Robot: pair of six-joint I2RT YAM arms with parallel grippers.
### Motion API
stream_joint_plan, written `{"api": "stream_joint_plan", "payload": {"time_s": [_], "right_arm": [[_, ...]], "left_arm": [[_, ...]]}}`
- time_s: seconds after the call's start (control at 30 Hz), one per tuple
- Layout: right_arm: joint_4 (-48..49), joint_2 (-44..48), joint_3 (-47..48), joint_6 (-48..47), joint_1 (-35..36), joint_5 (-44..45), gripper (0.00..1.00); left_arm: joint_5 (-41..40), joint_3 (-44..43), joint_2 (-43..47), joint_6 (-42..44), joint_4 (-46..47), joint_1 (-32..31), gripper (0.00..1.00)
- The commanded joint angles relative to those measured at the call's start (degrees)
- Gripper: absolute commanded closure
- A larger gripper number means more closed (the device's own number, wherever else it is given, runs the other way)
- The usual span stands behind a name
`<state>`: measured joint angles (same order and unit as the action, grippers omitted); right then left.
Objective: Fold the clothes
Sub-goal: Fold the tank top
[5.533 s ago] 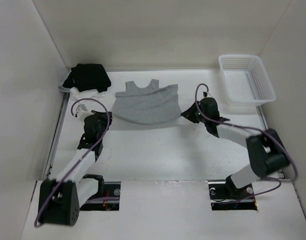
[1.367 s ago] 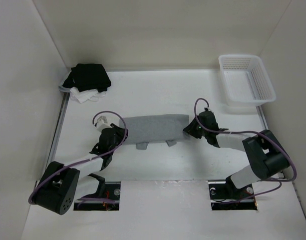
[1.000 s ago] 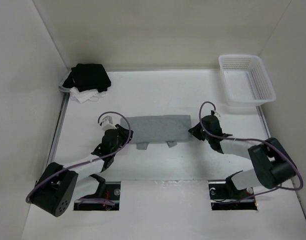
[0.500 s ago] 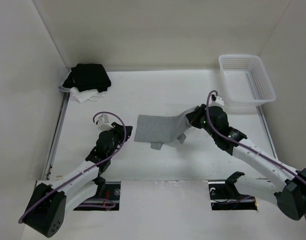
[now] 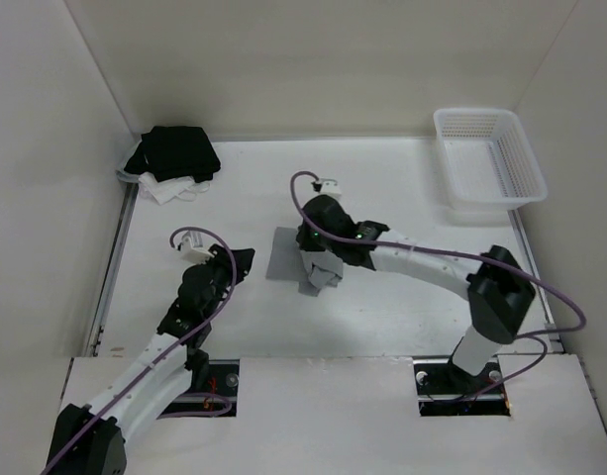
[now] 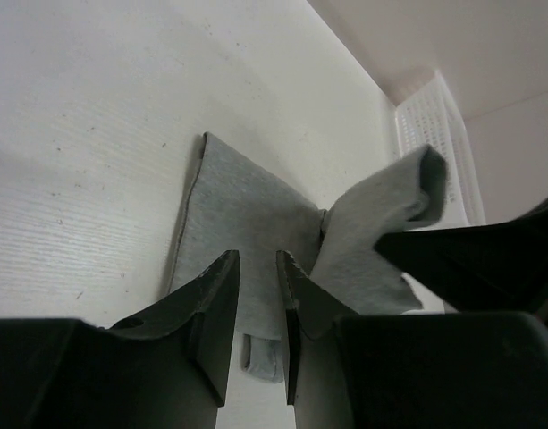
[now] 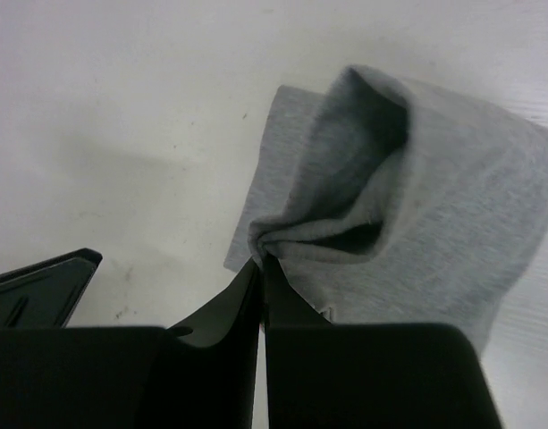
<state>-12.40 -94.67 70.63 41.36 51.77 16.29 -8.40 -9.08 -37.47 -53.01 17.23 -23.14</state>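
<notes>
The grey garment (image 5: 286, 255) lies at the centre of the top view, one half flat toward the frame's left, the other end lifted over it in our right gripper (image 7: 262, 261), whose jaws are pressed together on a bunch of the knit. Our left gripper (image 6: 257, 259) sits just lower left of the garment, jaws slightly apart on nothing. We judge that the right arm, directly above, must lay its end leftward along the garment's long axis.

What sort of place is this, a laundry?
Most likely a robotics test cell, not a laundry: white walls box in a white table, a left arm and a right arm are bolted at its near edge, and the only laundry is one grey garment and a clothes pile.
</notes>
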Motion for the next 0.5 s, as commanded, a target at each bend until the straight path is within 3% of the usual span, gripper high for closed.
{"api": "stream_joint_plan", "payload": {"time_s": [0.0, 0.1, 0.27, 0.4, 0.47], "right_arm": [[-2.71, -7.6, 8.71, -1.02, 2.76, -0.03, 0.94], [-3.86, -14.03, 14.52, -0.06, 4.43, -0.65, 0.85], [-2.54, -13.89, 18.14, 0.47, 6.72, -2.68, 0.5], [1.49, -5.81, 11.05, -0.14, 6.55, -1.79, 0.48], [4.74, -2.2, 5.51, -0.67, 5.24, -1.09, 0.54]], "left_arm": [[2.34, 0.91, 1.88, -0.42, -0.18, 2.08, 0.78], [4.09, 0.91, 2.4, -0.51, -0.18, 3.93, 0.77], [5.24, 0.56, 2.5, -0.16, -0.36, 6.39, 0.74], [4.89, -0.76, 0.39, 0.63, 0.43, 5.87, 0.72], [4.63, -1.81, -1.89, 0.98, 1.92, 4.73, 0.71]]}}
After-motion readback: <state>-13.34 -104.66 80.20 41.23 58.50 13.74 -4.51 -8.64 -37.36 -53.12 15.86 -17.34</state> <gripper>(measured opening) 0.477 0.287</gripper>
